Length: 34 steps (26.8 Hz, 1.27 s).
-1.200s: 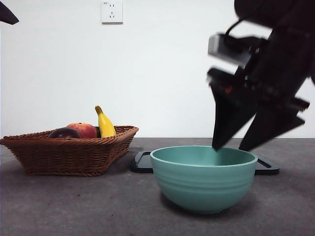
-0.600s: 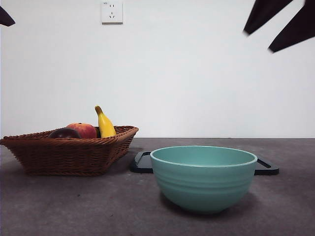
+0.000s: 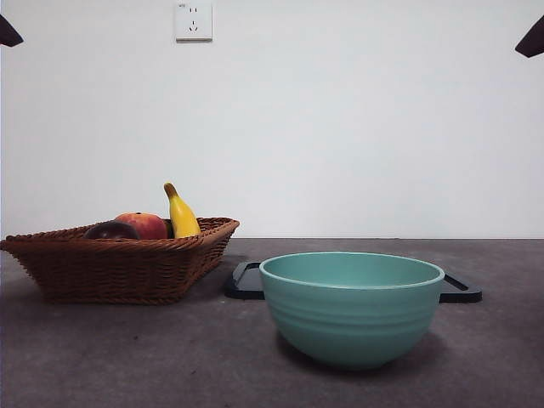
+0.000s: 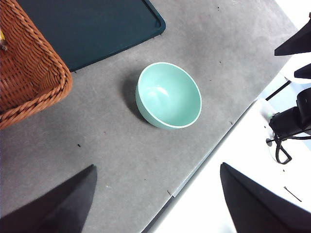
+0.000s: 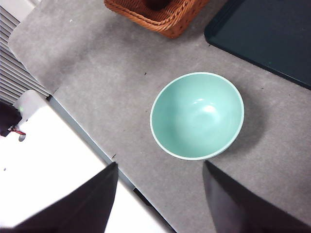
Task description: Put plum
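Note:
The plum [image 3: 109, 230], dark maroon and glossy, lies in the wicker basket [image 3: 119, 268] at the left, beside a red-orange fruit [image 3: 144, 224] and a yellow banana [image 3: 181, 214]. Both arms are held high and away; only black tips show at the top left corner [image 3: 8, 32] and top right corner [image 3: 532, 40] of the front view. My left gripper [image 4: 158, 167] is open and holds nothing, high above the table's front edge. My right gripper [image 5: 160, 164] is also open with nothing in it, high up to the right of the teal bowl [image 5: 197, 115].
The teal bowl [image 3: 352, 306] stands in the middle of the table with nothing inside. A flat black tray [image 3: 245, 282] lies behind it, next to the basket [image 4: 24, 68]. The table's front edge [image 4: 204, 165] runs beneath both grippers.
An arm that hung over the bowl with its jaws open has risen up and away to the top right corner. The fruit, basket and bowl have not moved.

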Available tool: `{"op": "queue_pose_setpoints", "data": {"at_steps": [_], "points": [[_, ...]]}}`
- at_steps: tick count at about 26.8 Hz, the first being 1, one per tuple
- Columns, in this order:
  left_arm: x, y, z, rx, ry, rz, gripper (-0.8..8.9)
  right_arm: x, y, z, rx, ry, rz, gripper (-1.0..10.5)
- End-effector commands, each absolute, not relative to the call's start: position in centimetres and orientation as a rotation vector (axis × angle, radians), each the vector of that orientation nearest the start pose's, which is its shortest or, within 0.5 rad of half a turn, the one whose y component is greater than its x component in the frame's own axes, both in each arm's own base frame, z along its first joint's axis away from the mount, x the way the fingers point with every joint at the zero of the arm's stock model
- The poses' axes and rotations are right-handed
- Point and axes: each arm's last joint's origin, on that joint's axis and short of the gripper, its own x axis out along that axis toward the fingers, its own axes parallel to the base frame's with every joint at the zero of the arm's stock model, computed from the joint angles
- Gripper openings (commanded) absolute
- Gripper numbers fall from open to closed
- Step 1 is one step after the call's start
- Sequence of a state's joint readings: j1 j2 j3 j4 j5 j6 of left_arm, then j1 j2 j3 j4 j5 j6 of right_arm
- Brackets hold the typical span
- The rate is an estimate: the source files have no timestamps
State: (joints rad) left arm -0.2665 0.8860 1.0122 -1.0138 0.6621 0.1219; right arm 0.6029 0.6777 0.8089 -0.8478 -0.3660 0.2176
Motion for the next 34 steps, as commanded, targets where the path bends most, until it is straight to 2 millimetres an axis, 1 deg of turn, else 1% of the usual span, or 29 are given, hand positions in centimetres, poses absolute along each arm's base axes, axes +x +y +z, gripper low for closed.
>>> {"op": "queue_pose_setpoints", "data": {"at_steps": [1,5,7,8,11,12,13,34], "points": [[13.71,-5.67,33.11,-0.061,0.825,-0.937,4.04,9.40,7.86,30.38,0.112,0.820,0.850,2.8],[13.69,-5.67,33.10,-0.062,0.828,-0.937,4.01,9.40,7.86,30.38,0.112,0.820,0.850,2.8],[13.69,-5.67,33.10,-0.062,0.828,-0.937,3.71,9.40,7.86,30.38,0.111,0.821,0.850,2.6],[13.69,-5.67,33.10,-0.061,0.828,-0.937,3.07,9.40,7.86,30.37,0.111,0.821,0.850,2.2],[13.70,-5.67,33.10,-0.061,0.827,-0.937,0.68,9.40,7.86,30.36,0.107,0.819,0.851,0.1],[13.70,-5.67,33.10,-0.061,0.827,-0.937,-0.03,9.40,7.86,30.38,0.105,0.817,0.852,0.1],[13.70,-5.67,33.10,-0.061,0.827,-0.937,0.11,9.40,7.86,30.38,0.105,0.817,0.852,0.1],[13.70,-5.67,33.11,-0.061,0.827,-0.937,0.10,9.45,7.88,30.44,0.112,0.811,0.848,0.1]]}}
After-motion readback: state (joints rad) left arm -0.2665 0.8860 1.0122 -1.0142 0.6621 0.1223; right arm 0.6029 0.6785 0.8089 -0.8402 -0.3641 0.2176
